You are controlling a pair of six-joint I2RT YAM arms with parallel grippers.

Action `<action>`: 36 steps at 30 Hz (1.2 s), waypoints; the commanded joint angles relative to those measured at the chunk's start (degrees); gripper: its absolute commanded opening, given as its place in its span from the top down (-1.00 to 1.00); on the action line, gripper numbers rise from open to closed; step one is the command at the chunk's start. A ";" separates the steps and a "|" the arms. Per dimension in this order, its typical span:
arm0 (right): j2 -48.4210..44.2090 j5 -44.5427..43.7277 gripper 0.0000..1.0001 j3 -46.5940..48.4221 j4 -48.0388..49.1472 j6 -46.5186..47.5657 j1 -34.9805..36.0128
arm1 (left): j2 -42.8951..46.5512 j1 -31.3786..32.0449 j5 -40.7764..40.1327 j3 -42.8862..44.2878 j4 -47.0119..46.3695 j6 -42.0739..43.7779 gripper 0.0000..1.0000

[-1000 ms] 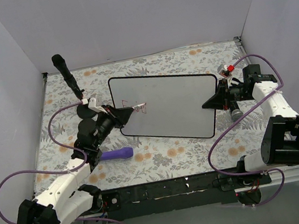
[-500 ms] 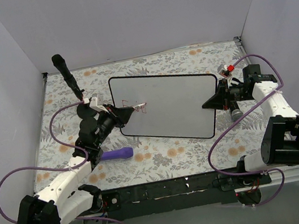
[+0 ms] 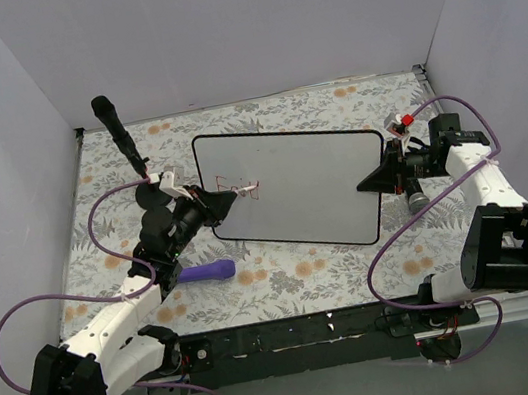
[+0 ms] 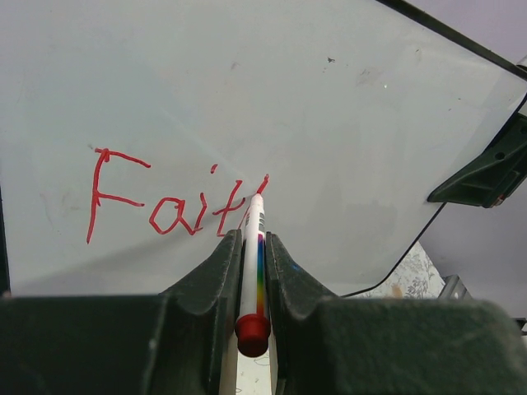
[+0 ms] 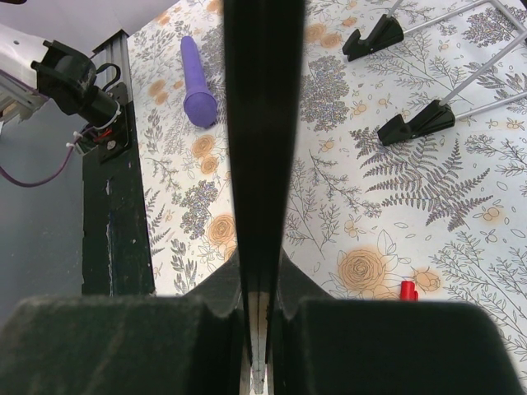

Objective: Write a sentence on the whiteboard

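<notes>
The whiteboard (image 3: 313,184) stands tilted on the floral table; it fills the left wrist view (image 4: 346,123). Red lettering "Fait" (image 4: 160,202) with the start of another stroke is on it, and shows faintly in the top view (image 3: 234,184). My left gripper (image 3: 231,196) is shut on a white marker pen with a red end (image 4: 254,263), its tip touching the board just right of the "t". My right gripper (image 3: 371,181) is shut on the board's right edge, seen edge-on as a black bar (image 5: 262,123).
A purple cylinder (image 3: 207,272) lies on the table near the left arm, also in the right wrist view (image 5: 198,82). A black handled tool (image 3: 119,130) stands at back left. A small red cap (image 5: 408,290) lies on the table. The board's black feet (image 5: 412,123) rest on the floral surface.
The left gripper has shifted the marker slightly right along the board, adding a stroke after the "t". The right arm has not moved.
</notes>
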State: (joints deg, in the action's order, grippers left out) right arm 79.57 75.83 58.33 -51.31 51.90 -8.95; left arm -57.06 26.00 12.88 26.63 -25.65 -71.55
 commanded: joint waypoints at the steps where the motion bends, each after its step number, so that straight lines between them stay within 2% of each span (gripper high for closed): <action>1: -1.52 -0.95 0.97 0.39 0.51 2.59 0.34 | 0.72 -0.16 -1.72 -0.18 2.97 1.68 1.00; 23: -1.52 -0.86 0.97 0.39 0.51 2.59 0.25 | 2.74 -0.16 0.03 -4.39 4.82 0.01 1.00; 36: -1.70 -1.04 0.97 0.21 0.51 2.59 0.34 | 4.32 -0.16 0.57 -1.59 1.74 -1.75 1.00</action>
State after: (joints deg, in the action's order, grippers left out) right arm 79.57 75.88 58.33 -51.27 52.56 -8.93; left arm -53.69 26.00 14.00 22.92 -22.41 -73.32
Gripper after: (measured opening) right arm 0.098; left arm 0.109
